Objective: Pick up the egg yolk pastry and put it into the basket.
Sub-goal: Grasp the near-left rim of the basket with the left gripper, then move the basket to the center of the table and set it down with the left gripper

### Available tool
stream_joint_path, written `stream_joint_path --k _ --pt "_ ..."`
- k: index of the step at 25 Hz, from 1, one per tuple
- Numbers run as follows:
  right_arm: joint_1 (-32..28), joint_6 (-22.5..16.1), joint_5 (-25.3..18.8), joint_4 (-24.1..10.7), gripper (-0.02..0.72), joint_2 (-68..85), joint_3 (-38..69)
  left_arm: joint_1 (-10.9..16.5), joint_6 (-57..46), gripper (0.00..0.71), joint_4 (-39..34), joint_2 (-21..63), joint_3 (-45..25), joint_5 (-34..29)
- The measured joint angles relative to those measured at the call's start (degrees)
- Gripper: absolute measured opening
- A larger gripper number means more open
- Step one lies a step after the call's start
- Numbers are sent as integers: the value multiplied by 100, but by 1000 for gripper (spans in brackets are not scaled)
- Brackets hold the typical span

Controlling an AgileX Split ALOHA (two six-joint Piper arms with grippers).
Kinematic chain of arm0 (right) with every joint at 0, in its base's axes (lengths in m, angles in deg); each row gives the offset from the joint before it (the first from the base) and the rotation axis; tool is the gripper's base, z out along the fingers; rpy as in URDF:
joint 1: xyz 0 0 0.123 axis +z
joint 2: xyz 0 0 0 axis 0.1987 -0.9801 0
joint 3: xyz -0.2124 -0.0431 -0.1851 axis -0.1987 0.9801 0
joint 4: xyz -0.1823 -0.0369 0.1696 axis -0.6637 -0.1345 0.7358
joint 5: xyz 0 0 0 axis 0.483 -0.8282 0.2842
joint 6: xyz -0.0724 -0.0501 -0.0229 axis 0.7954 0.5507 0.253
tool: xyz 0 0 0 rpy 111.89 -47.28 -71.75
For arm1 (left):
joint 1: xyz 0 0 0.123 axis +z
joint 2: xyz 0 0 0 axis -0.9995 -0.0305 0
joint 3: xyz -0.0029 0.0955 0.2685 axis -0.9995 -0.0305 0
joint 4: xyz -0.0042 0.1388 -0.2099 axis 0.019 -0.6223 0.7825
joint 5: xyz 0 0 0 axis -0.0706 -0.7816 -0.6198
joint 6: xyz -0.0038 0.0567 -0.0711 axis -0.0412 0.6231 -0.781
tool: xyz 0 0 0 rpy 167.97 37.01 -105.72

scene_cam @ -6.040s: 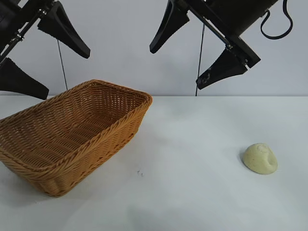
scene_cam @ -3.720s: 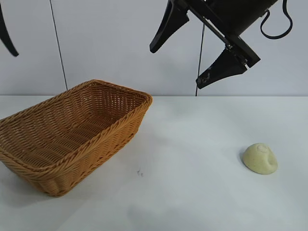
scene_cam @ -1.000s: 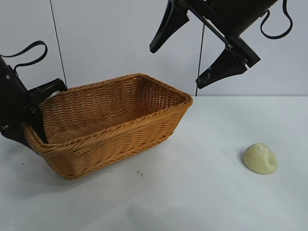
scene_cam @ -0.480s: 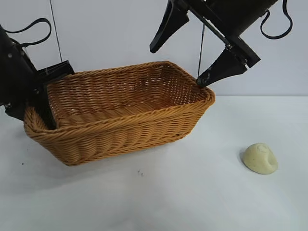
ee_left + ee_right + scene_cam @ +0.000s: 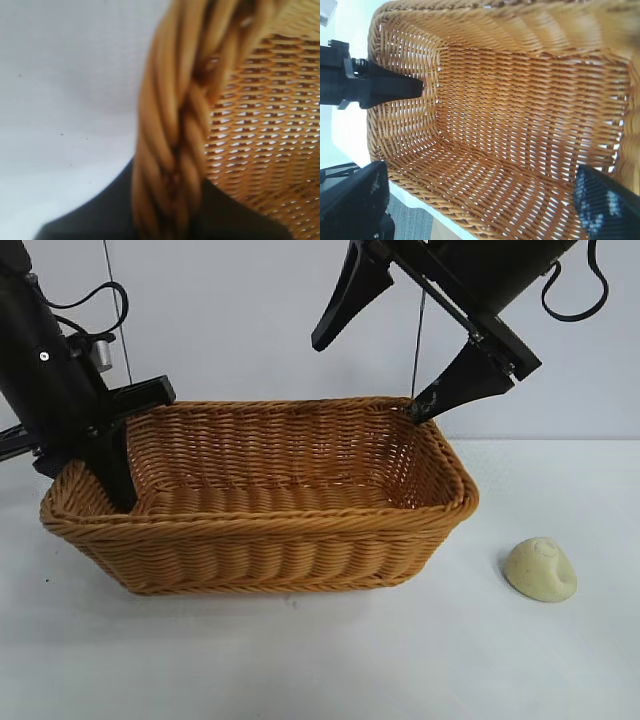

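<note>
Golden-brown basket [image 5: 300, 540], tight woven wicker all over, thick braided rim in the same honey tone; beside the basket, a pale cream-yellow pastry [image 5: 541, 569], matte with faint creases; both on a plain white table [image 5: 330, 660], and black grippers, left [image 5: 105, 455] and right [image 5: 395, 350], at the basket

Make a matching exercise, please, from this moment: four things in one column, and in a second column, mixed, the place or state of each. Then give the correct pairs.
Things:
1. egg yolk pastry
2. basket
3. left gripper
4. right gripper

Places or states:
A. shut on the braided rim at the basket's end
B. alone on the white table, beside the basket
C. wide open, raised above the basket's other end
D. on the table with nothing inside

Pairs: 1-B, 2-D, 3-A, 4-C
</note>
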Motion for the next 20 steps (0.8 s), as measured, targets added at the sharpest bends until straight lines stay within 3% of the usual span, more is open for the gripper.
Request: stream_joint_path --k 18,20 --pt "0 0 0 -5 694 0 0 0 273 113 177 -779 31 435" --pt "0 0 0 -5 694 0 0 0 273 154 203 -779 31 436"
